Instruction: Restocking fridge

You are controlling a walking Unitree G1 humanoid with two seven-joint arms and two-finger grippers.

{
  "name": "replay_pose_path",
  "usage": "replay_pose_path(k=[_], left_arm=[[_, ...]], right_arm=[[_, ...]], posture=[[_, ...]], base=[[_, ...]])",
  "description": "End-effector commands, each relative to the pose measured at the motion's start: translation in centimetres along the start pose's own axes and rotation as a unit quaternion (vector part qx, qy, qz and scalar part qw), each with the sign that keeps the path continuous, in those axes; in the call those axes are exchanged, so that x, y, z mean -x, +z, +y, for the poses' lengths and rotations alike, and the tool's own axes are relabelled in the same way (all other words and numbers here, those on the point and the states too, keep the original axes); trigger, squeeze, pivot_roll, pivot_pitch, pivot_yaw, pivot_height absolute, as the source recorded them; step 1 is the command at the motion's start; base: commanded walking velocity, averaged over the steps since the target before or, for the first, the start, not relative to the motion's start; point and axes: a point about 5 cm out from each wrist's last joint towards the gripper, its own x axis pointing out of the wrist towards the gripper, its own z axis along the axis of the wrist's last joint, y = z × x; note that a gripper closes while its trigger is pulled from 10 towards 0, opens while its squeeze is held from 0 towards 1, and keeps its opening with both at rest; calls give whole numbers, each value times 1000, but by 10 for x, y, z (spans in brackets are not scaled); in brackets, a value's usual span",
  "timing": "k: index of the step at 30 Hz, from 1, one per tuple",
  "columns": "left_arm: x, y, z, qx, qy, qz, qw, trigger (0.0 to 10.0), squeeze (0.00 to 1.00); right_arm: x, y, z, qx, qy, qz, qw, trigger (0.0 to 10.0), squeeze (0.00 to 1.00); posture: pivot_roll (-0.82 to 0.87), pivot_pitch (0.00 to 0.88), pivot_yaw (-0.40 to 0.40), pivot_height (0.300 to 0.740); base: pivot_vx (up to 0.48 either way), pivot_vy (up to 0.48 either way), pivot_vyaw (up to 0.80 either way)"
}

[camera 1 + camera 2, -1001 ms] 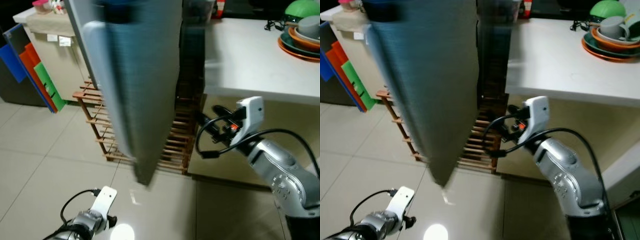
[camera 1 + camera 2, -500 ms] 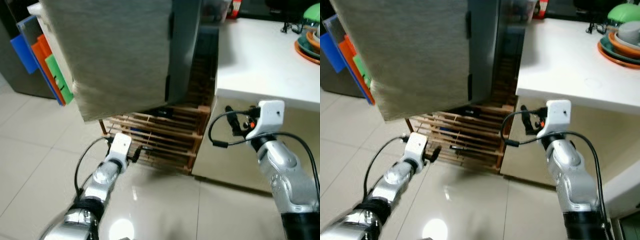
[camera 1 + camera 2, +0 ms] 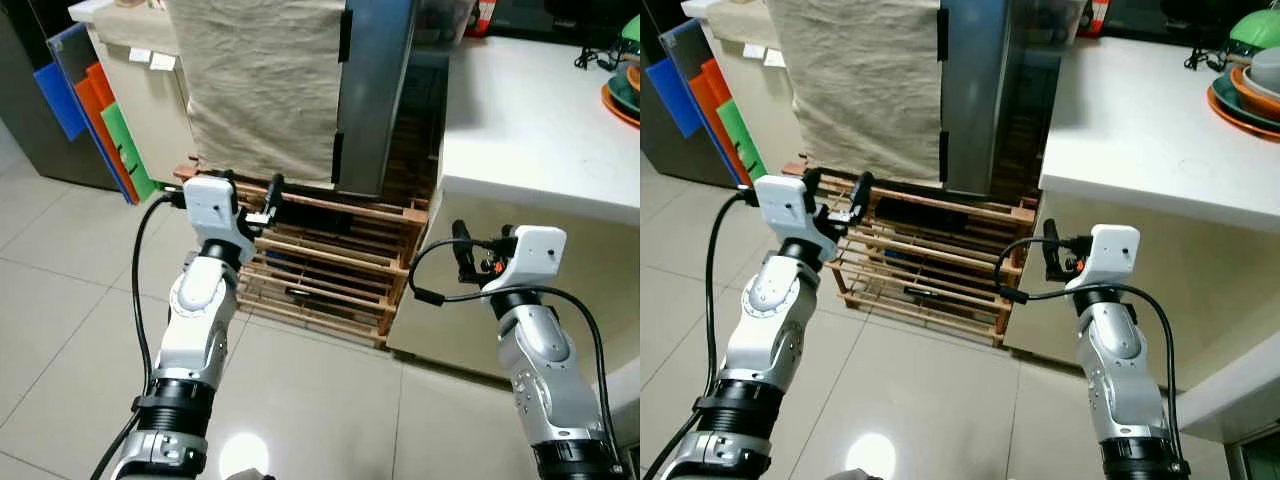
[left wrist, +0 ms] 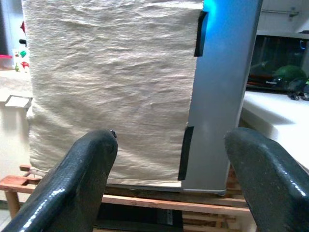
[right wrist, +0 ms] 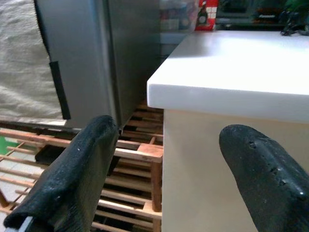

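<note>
Since a second ago, the left arm has risen from low near the floor up to the height of the wooden rack, and the fridge door has swung shut, so it now looks square and sharp instead of a slanted blur.

On the far left, blue, orange and green boards lean against a pale cabinet. Next to them, the left gripper is held up just in front of the top rail of the wooden rack, and its jaws stand wide with nothing between them. Behind it hangs a beige cloth which covers the front of the grey fridge; the fridge stands on the rack and looks shut. Further right, the right gripper is held beside the side wall of the white counter, also with wide, empty jaws. At the far right edge of the counter stand stacked bowls.

I see no food or bottle in either gripper, so I cannot tell whether the restocking is starting or already finished. I judge the robot is only facing the closed fridge now.
</note>
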Motion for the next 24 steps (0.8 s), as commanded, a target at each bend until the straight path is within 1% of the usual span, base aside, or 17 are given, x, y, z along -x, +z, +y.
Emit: replay_pose_path(k=[1,5,8,10,11,15,16,21,24], left_arm=[[-2,4,0,10,4,-1,1000,10000,0],[-3,1,2,13,20,18,1000,10000,0],[-3,2,4,16,25,21,999,10000,0],[-3,2,4,15,18,23,999,10000,0],[-3,2,3,11,11,26,1000,10000,0],[-3,0,3,6,12,31,999,10000,0],[-3,-2,3,-8,18,42,999,10000,0],[-4,-4,-1,3,11,51,999,10000,0],[-5,-6,1,10,18,59,998,10000,0]], right_arm=[[-1,2,-1,3,-7,-10,1000,10000,0],[-1,-1,-1,7,-2,-9,1000,10000,0],[-2,-3,0,6,-1,-9,1000,10000,0],[-2,-4,0,5,-1,-8,1000,10000,0],[-3,-4,2,-1,-2,-7,1000,10000,0],[-4,-5,4,0,3,-6,1000,10000,0],[-4,-6,5,0,4,-5,1000,10000,0],[-4,-8,7,-3,7,-4,1000,10000,0],[-6,-8,10,-5,9,-6,1000,10000,0]], posture=[[-92,0,39,740],[-92,0,41,740],[-86,0,44,740],[-87,0,44,740],[-87,0,44,740],[-88,0,43,740],[-85,0,42,740],[-83,0,42,740],[-83,0,41,740]], base=[[285,0,0],[442,0,0],[442,0,0],[442,0,0],[409,247,0],[409,252,0],[0,0,0],[0,0,0],[0,480,0]])
